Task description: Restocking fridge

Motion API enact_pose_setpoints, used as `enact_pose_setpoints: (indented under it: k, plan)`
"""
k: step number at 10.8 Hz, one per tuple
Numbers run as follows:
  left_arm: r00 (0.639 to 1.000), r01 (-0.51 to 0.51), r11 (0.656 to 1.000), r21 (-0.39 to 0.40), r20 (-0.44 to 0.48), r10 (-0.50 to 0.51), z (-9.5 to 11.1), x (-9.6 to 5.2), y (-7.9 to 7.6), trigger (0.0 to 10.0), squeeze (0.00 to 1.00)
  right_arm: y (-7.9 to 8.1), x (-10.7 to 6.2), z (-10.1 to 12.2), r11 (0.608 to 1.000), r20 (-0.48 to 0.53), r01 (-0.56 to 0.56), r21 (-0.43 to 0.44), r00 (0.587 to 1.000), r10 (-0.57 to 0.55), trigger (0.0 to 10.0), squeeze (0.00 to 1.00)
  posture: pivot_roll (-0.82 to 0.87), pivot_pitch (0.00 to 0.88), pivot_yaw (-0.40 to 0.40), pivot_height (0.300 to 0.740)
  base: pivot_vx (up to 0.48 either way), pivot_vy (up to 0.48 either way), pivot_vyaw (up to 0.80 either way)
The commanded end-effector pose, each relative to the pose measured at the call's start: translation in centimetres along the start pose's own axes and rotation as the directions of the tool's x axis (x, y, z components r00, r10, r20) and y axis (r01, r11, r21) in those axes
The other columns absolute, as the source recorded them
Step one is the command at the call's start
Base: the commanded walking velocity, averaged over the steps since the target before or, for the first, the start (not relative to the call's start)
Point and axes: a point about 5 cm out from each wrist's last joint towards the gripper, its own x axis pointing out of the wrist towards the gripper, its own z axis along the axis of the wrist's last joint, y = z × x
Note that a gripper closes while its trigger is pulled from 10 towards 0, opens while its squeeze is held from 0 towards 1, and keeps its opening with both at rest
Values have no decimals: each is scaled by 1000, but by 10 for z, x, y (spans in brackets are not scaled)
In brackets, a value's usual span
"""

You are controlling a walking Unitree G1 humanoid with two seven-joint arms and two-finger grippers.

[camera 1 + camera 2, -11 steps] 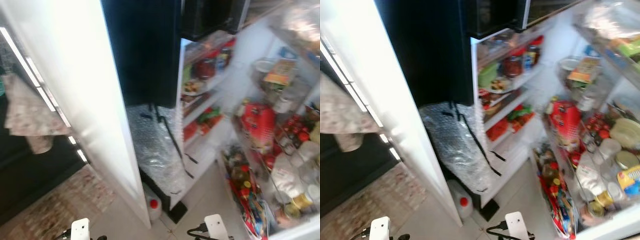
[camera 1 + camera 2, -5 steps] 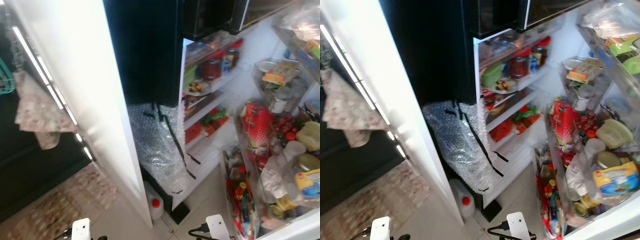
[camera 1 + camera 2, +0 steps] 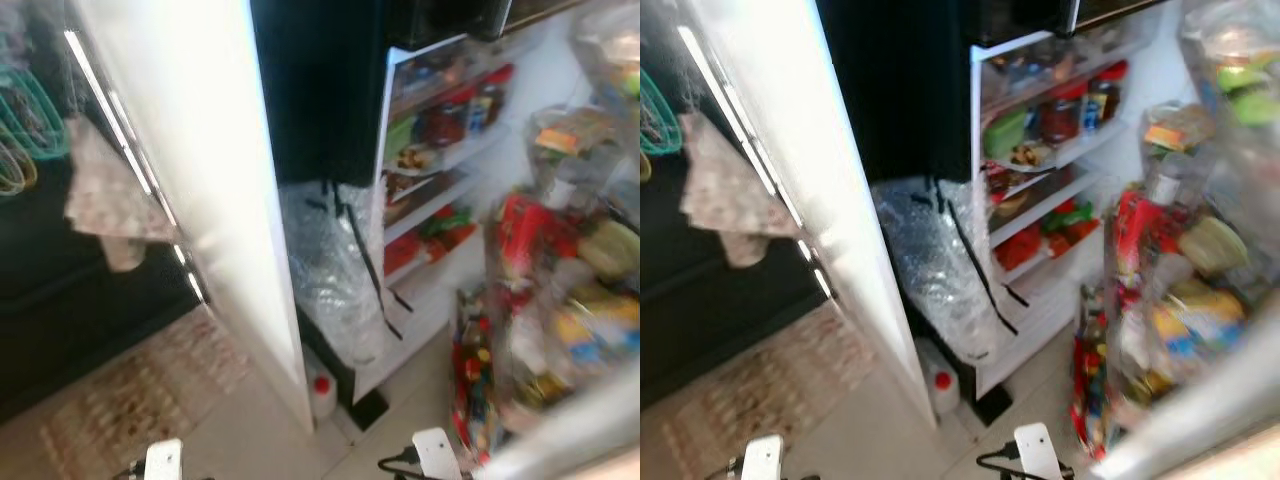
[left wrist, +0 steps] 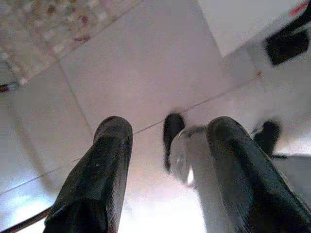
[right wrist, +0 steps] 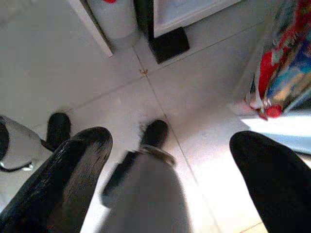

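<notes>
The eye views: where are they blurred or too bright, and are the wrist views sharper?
Left eye view: the door shelves smear with motion blur, and the white panel glares. Right eye view: the same blur, though the fridge shelves read better. Left wrist view: the left gripper is soft. Right wrist view: the right gripper blurs, and the floor tiles stay fairly sharp.

Tiled floor (image 3: 865, 425) — patterned rug (image 3: 760, 385), red-capped jug (image 3: 940, 388).

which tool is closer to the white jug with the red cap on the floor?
Right. The right tool hangs open over tile just short of the white red-capped jug; the left tool, also open, hangs farther to the jug's left.
</notes>
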Motion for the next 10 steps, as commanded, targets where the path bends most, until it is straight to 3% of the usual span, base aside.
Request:
enact_pose_setpoints:
  k: [1, 4, 6, 8, 9, 10]
  plan:
    - [1000, -3, 1000, 17, 0, 3, 3, 1, 0, 10000, 0, -1, -1, -3, 1000, -8, 5, 4, 1000, -5, 10000, 0, 1, 0, 53, 740, 0, 0, 0]
    - [1000, -5, 1000, 16, -4, 5, 3, 1, -1, 10000, 0, -2, -1, -3, 997, 2, 39, 66, 999, -39, 10000, 0, 0, 0, 49, 740, 0, 0, 0]
    - [1000, -8, 1000, 15, -3, 8, 2, 1, -1, 10000, 0, -5, -2, -5, 971, 6, 119, 206, 992, -123, 10000, 0, -4, 0, 45, 740, 0, 0, 0]
    - [1000, -9, 1000, 22, -5, 9, 3, 1, -1, 10000, 0, -6, -3, -12, 911, -47, 210, 354, 977, -207, 10000, 0, -11, 0, 43, 740, 0, 0, 0]
    - [1000, -10, 1000, 22, -5, 10, 3, 1, -1, 10000, 0, -4, -3, -18, 859, -107, 242, 451, 970, -217, 10000, 0, -13, 0, 44, 740, 0, 0, 0]
    - [1000, -7, 1000, 25, -5, 7, 3, 1, -2, 10000, 0, -2, -4, -23, 849, -173, 264, 457, 963, -206, 10000, 0, -13, 0, 42, 740, 0, 0, 0]
